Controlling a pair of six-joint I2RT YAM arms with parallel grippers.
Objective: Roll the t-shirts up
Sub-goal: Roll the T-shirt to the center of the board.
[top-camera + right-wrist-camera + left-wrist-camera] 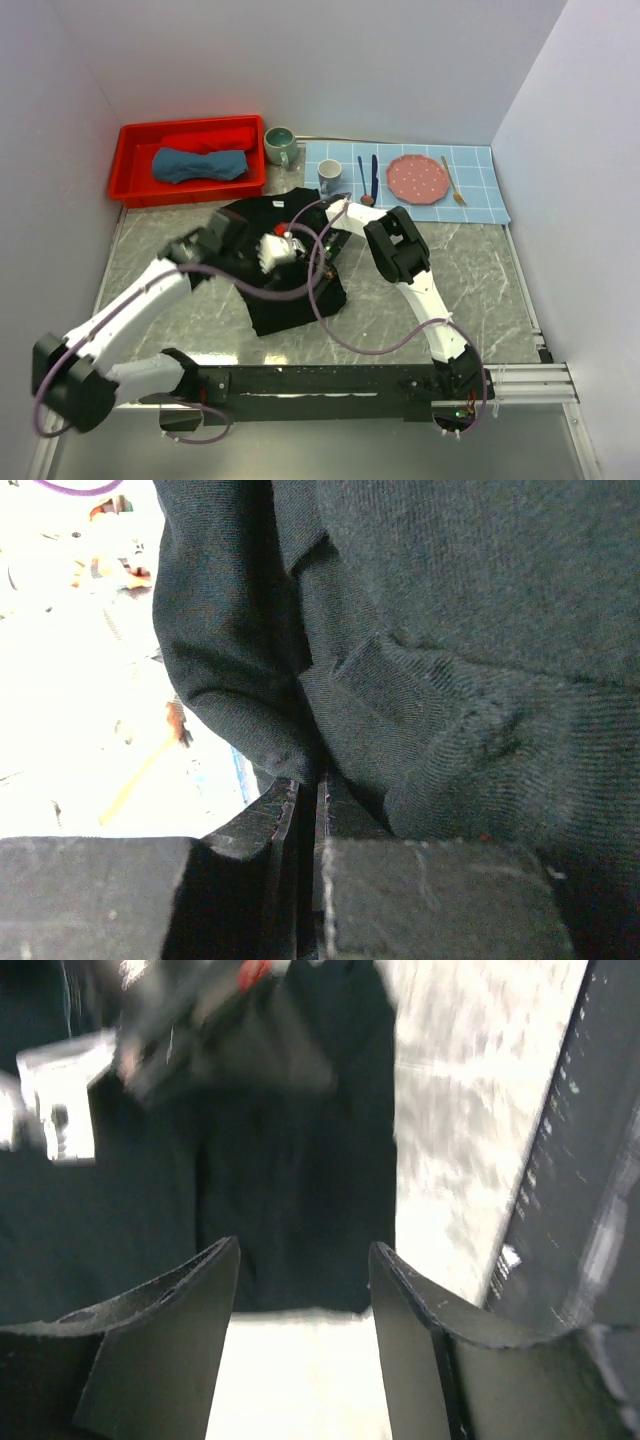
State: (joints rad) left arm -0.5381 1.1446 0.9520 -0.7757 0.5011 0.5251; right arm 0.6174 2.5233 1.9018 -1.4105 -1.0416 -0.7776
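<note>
Right claw (310, 798) is seen squeezed almost shut, and a fold of the black t-shirt (450, 680) is pinched between its two fingers. From above, this claw is found at the near right corner of the shirt, well away from the small mug (329, 176).

Out from the claw, the shirt is spread mostly toward the far edge of the table (480, 290). Its long side is laid from far to near, a little slanted.

Left claw (303, 1280) is held wide apart with nothing in it. It is hung over the middle of the shirt, and dark cloth is seen just past its fingertips.

The near end is reached best by the right arm, and the middle by the left. It is judged that a roll would be started at the pinched near end and turned along the long side toward the far end. No roll can be seen in the cloth yet.

The teal t-shirt (200, 165) is laid in the red bin (135, 135), well apart at the far left. It is touched by neither claw.
</note>
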